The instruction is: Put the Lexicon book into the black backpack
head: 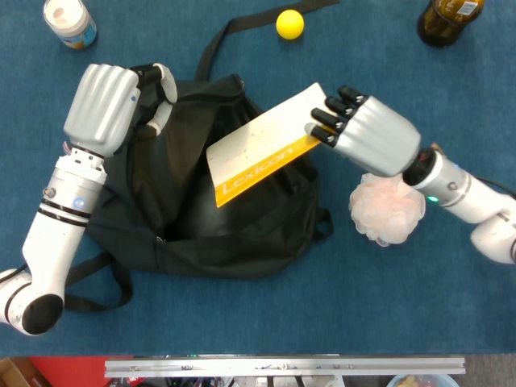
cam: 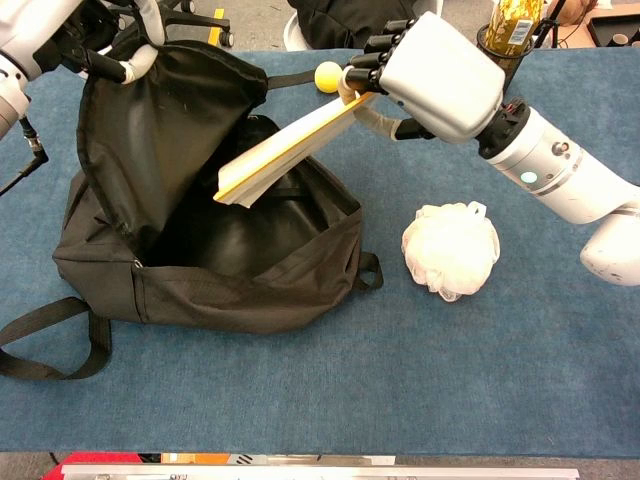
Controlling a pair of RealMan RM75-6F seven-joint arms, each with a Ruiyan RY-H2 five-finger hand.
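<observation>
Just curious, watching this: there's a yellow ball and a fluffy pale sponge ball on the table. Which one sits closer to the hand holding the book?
The pale bath sponge, right beside the right hand; the yellow ball lies farther back.

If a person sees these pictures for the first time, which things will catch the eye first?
First, the white and yellow Lexicon book, held by the right hand and tilted over the open mouth of the black backpack. Next, the left hand, which holds the backpack's flap up on the left. The pale pink bath sponge lies on the blue table, right of the backpack.
</observation>
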